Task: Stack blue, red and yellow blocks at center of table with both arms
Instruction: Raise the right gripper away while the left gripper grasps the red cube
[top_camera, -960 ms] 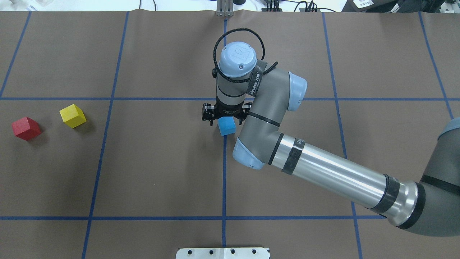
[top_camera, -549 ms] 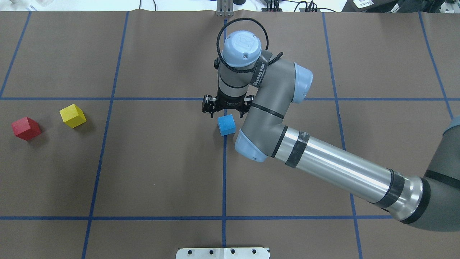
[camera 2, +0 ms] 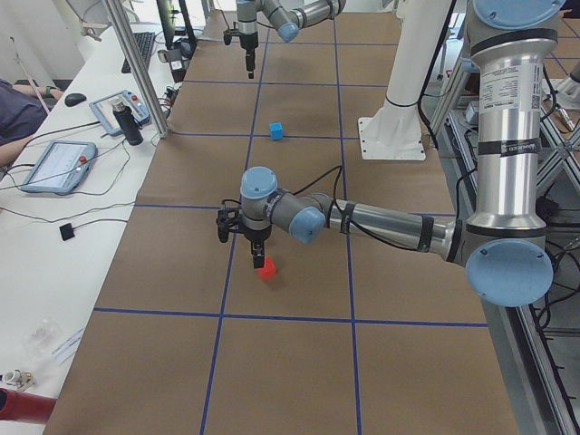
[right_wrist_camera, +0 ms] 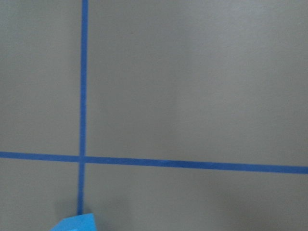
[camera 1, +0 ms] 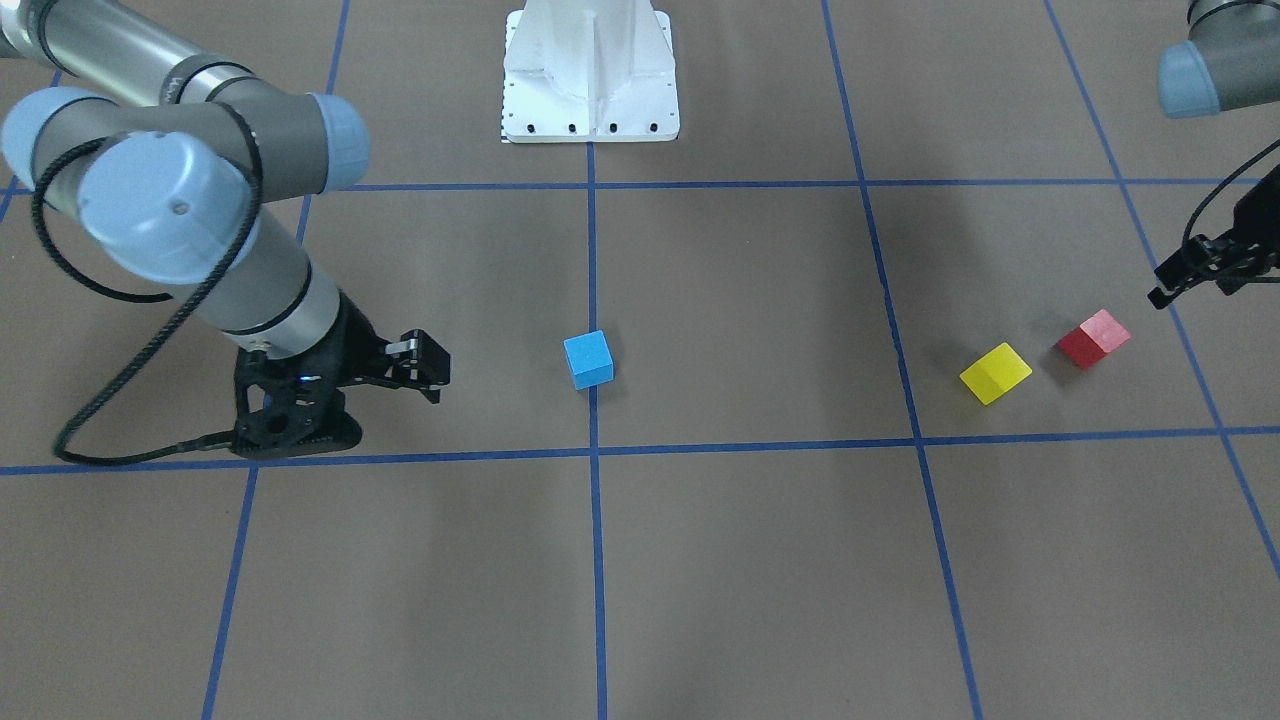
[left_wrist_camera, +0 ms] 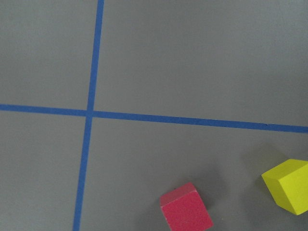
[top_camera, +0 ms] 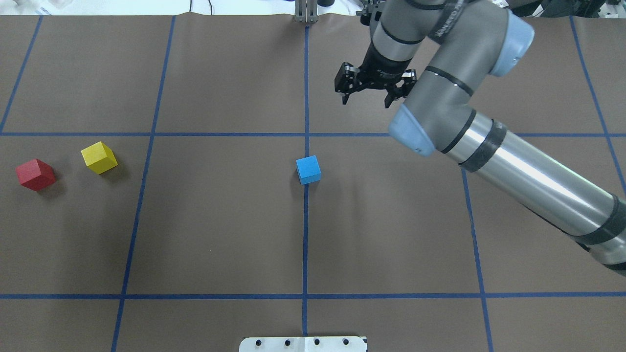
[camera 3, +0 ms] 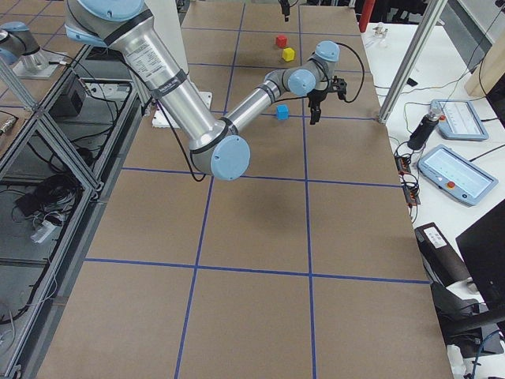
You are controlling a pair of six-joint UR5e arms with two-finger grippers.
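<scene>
The table is plain brown, ruled into a grid by blue tape lines. The blue block, red block and yellow block are each one solid colour. The right gripper is black.

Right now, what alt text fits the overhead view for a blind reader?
A blue block sits alone at the center of a brown gridded table. The right arm's open tool hangs beyond it; a yellow block and red block lie far left.

The right gripper is hanging over the table, jaws apart, gripping nothing. The blue block is sitting well off to its side, toward the robot's base. The yellow block and red block are lying well beyond it.
</scene>
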